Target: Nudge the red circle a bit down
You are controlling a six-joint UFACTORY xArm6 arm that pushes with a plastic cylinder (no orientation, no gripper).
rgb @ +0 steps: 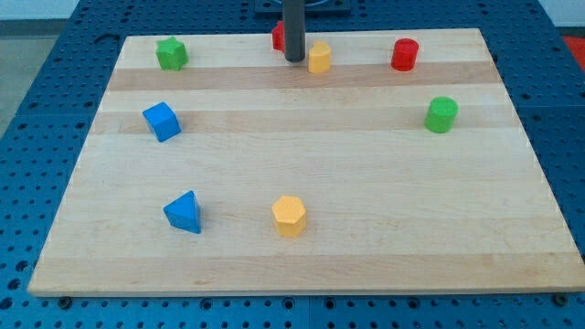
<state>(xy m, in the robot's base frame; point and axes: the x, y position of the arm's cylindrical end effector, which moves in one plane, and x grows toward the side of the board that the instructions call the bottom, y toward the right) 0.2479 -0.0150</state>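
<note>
The red circle [404,55], a short red cylinder, stands near the top right of the wooden board [302,265]. My tip [294,59] is at the view's top centre, well to the left of the red circle. It sits between a partly hidden red block [277,36] on its left and a yellow block [319,57] just to its right. The rod hides most of that red block, so I cannot make out its shape.
A green star-like block [171,53] is at top left, a green cylinder [441,114] at right, a blue cube [162,121] at left. A blue triangle [184,212] and a yellow hexagon [289,216] are near the bottom. Blue pegboard [37,110] surrounds the board.
</note>
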